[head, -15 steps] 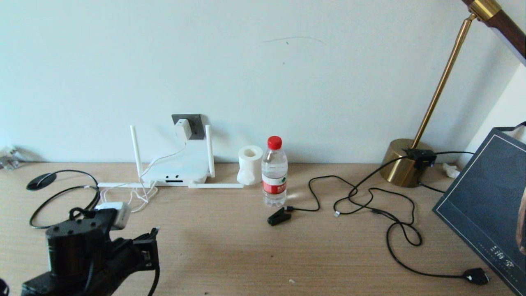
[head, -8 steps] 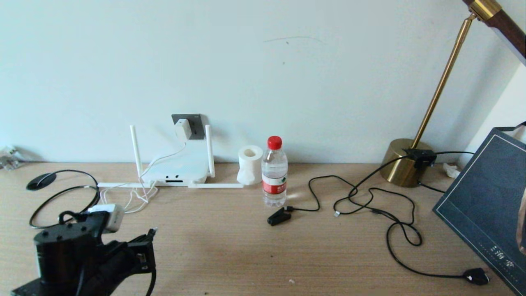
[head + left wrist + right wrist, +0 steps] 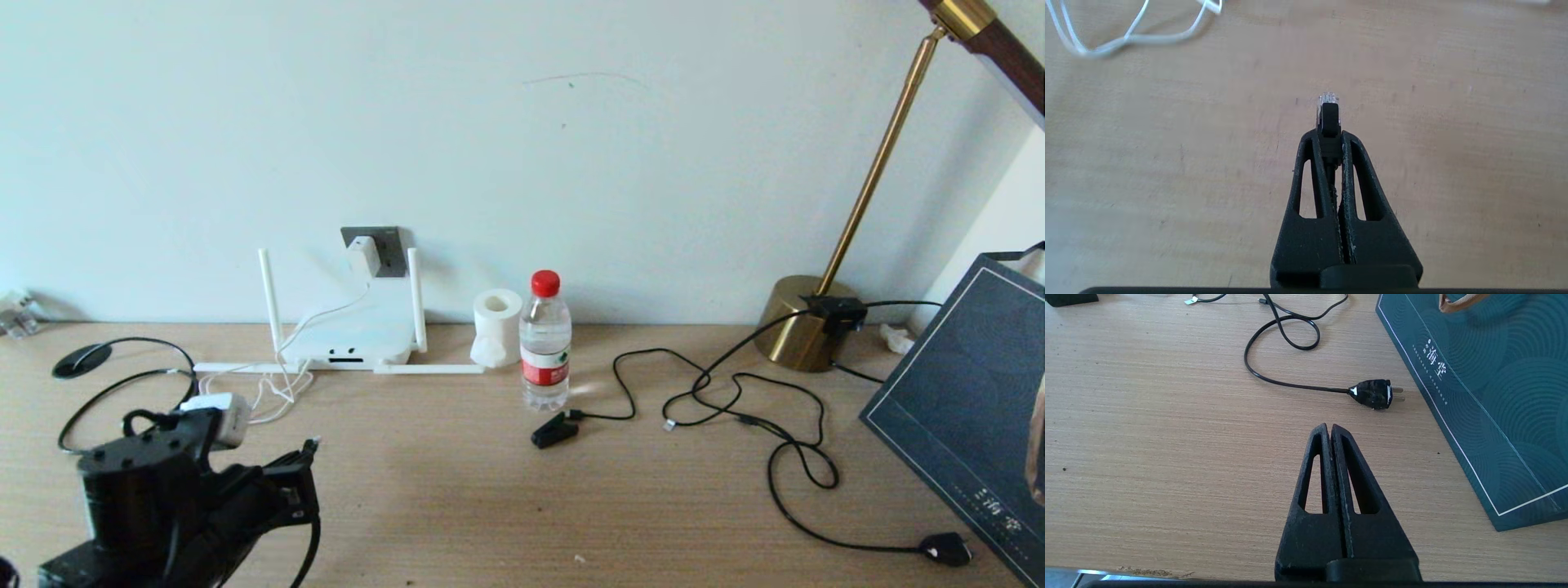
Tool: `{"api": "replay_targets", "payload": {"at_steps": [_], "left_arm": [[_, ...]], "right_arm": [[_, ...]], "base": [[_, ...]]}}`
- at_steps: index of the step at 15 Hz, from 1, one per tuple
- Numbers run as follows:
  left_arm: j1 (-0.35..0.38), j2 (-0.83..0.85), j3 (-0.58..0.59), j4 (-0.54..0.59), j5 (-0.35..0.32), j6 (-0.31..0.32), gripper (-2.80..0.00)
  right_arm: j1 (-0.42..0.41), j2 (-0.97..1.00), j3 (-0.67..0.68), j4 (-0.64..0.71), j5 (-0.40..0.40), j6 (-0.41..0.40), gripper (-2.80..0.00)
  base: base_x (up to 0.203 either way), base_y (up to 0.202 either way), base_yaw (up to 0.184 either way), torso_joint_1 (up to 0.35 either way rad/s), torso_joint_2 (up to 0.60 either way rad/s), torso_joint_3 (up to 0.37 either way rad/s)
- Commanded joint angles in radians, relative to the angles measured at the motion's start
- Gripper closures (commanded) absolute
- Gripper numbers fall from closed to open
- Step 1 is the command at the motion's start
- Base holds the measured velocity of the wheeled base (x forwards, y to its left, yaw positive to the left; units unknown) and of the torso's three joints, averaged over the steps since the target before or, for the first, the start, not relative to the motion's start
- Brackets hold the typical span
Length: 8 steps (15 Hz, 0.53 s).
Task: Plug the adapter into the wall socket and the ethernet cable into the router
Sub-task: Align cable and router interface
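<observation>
Spanning the view, the worktop (image 3: 506, 490) carries the router (image 3: 351, 339) at the wall, its adapter (image 3: 364, 255) already in the wall socket (image 3: 390, 245). Your left tool (image 3: 1329, 132), clamped on the ethernet cable (image 3: 1328, 116) plug, hovers near-left; right tool (image 3: 1329, 430) parked, closed empty. Next, carry the plug forward and line its clear tip with a router port.

This looks like a home desk or a small study set against a plain pale painted wall (image 3: 522, 122). The surface is a light wood-grain laminate desk top (image 3: 457, 490). A dark grey square wall socket (image 3: 384, 245) sits low on the wall just above the desk. Below the socket rests a flat white plastic router with thin stick antennas (image 3: 351, 339). Right of the router stand a white paper roll (image 3: 496, 327) and a clear red-capped water bottle (image 3: 545, 343); far right of it rises a brass desk lamp with a round base (image 3: 804, 322), beside a dark teal paper gift bag (image 3: 963, 400).
</observation>
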Motion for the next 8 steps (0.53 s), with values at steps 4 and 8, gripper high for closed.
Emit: {"api": "replay_targets", "payload": {"at_steps": [4,8], "left_arm": [[-0.009,0.115,-0.02,-0.112,0.045,0.001,0.0],[-0.008,0.124,0.02,-0.178,0.053,0.004,0.0]], "right_arm": [[0.0,0.0,0.0,0.002,0.001,-0.002,0.0],[0.0,0.0,0.0,0.002,0.0,-0.002,0.0]], "base": [[0.0,0.0,0.0,0.0,0.0,0.0],[0.0,0.0,0.0,0.0,0.0,0.0]]}}
